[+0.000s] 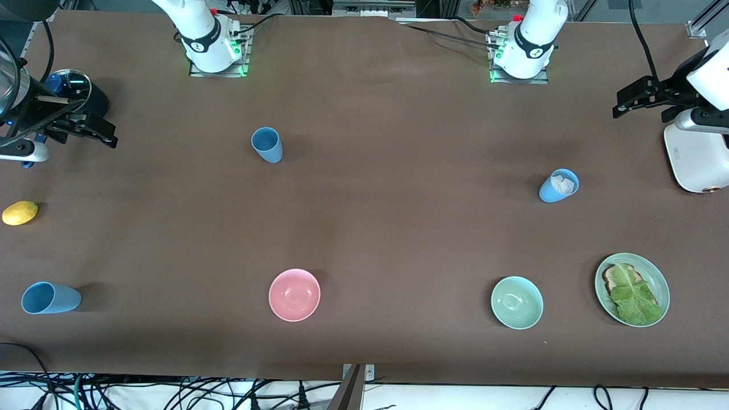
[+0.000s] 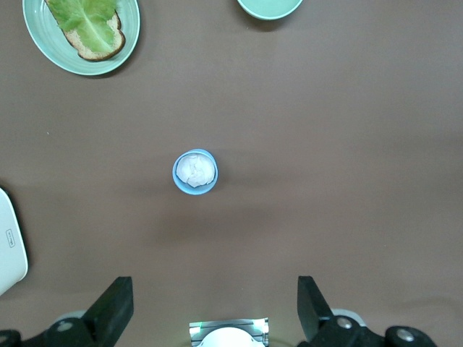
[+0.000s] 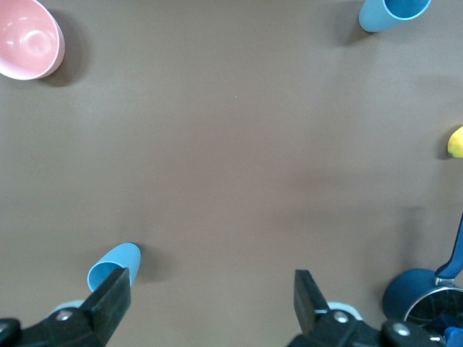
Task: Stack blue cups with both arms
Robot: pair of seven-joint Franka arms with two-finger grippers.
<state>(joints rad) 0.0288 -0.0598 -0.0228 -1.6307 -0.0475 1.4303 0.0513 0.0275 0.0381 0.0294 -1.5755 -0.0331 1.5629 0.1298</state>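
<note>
Three blue cups stand on the brown table [image 1: 364, 228]. One cup [image 1: 267, 144] is upright in front of the right arm's base, at about 11 o'clock from the pink bowl [image 1: 294, 294]. A second cup [image 1: 558, 185], with something pale and crumpled inside it, stands at about 1 o'clock from the green bowl [image 1: 517, 302] and at 11 o'clock from the green plate [image 1: 632, 289], which carries toast and a lettuce leaf. The third cup [image 1: 50, 298] stands near the front camera at the right arm's end of the table, at 9 o'clock from the pink bowl, with a lemon [image 1: 20, 213] at 11 o'clock from it.

The right gripper [image 1: 85, 132] hangs high over the right arm's end of the table, above a dark lidded pot [image 1: 77, 91]; in the right wrist view its fingers [image 3: 108, 303] are spread wide, holding nothing. The left gripper [image 1: 641, 99] hangs over the left arm's end of the table, beside a white appliance [image 1: 692, 156]; in the left wrist view its fingers [image 2: 112, 307] are likewise spread wide, with the filled cup on the table between them and well below.
</note>
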